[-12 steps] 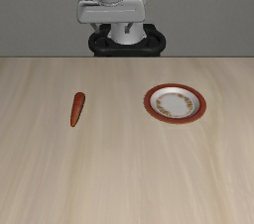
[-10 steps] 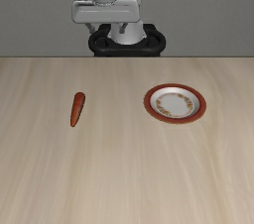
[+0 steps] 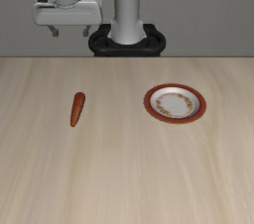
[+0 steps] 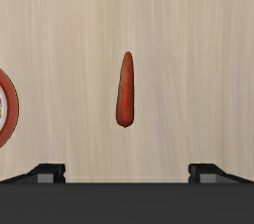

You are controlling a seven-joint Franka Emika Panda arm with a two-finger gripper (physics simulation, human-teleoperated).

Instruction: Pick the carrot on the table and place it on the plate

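An orange carrot (image 3: 77, 109) lies on the wooden table, toward the exterior view's left, pointing away from the robot. A white plate with a red rim (image 3: 176, 103) sits to the exterior view's right of it. My gripper (image 3: 67, 31) hangs high above the table's far edge, behind the carrot and a little to the exterior view's left of it, fingers apart and holding nothing. In the wrist view the carrot (image 4: 125, 89) lies straight ahead of my gripper (image 4: 129, 172), centred between the two fingertips, and the plate's rim (image 4: 6, 109) shows off to one side.
The robot's black base (image 3: 126, 41) stands at the far side of the table. Light wooden tabletop (image 3: 129, 178) stretches around the carrot and plate.
My hand has swung toward the exterior view's left and sunk slightly, from above the base to a spot behind the carrot. The carrot and plate have not moved.
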